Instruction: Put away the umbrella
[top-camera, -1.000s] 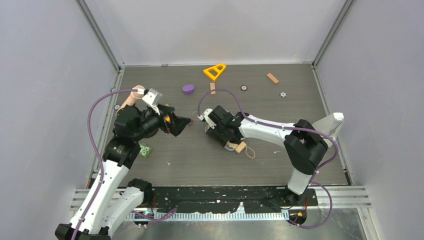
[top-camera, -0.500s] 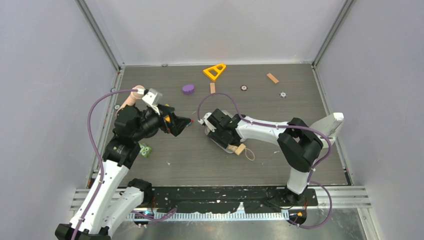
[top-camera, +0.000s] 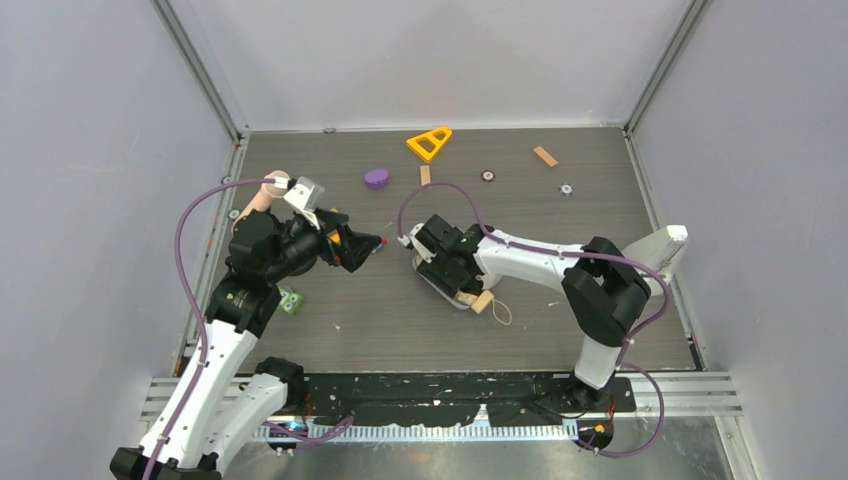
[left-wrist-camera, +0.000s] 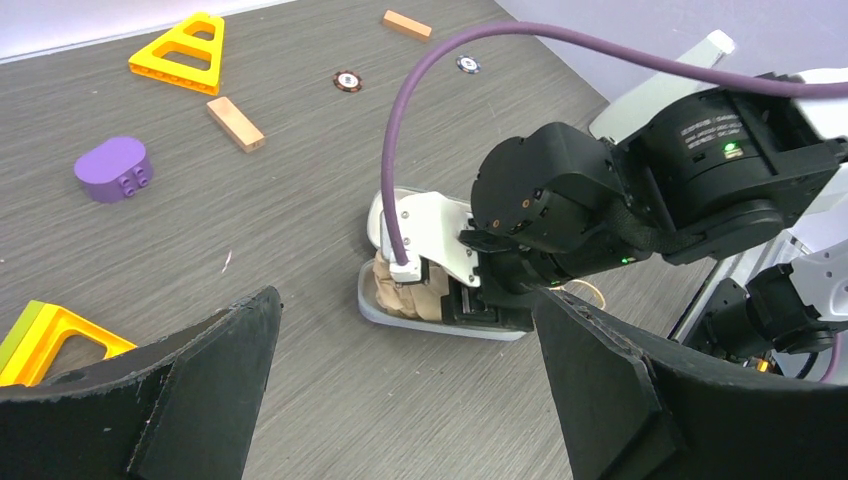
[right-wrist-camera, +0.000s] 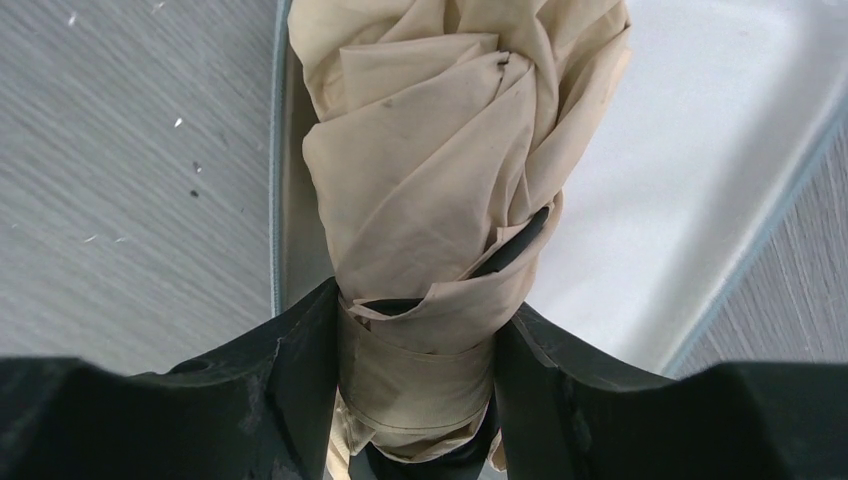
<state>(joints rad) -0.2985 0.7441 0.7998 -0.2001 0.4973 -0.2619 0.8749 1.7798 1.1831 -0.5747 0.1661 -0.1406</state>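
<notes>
The umbrella (right-wrist-camera: 440, 150) is folded into a beige bundle and lies in a shallow lavender-grey case (right-wrist-camera: 680, 170) in the middle of the table. Its tan handle (top-camera: 483, 301) and wrist loop stick out past the case's near end. My right gripper (right-wrist-camera: 420, 340) reaches down into the case, and both its black fingers press on the strapped end of the bundle. In the top view the right gripper (top-camera: 450, 278) hides most of the fabric. My left gripper (top-camera: 372, 245) hovers left of the case, open wide and holding nothing. In its own view the case (left-wrist-camera: 400, 318) shows between the fingers.
A yellow triangle (top-camera: 429, 143), a purple block (top-camera: 377, 178), wooden blocks (top-camera: 425, 176) (top-camera: 545, 156) and two small discs (top-camera: 488, 176) (top-camera: 566, 188) lie at the back. A green block (top-camera: 291, 300) sits by the left arm. A grey lid-like piece (top-camera: 665, 245) leans at the right wall.
The right gripper's jaws have narrowed onto the umbrella, and the handle has shifted slightly toward the near edge. The left arm has not moved.
</notes>
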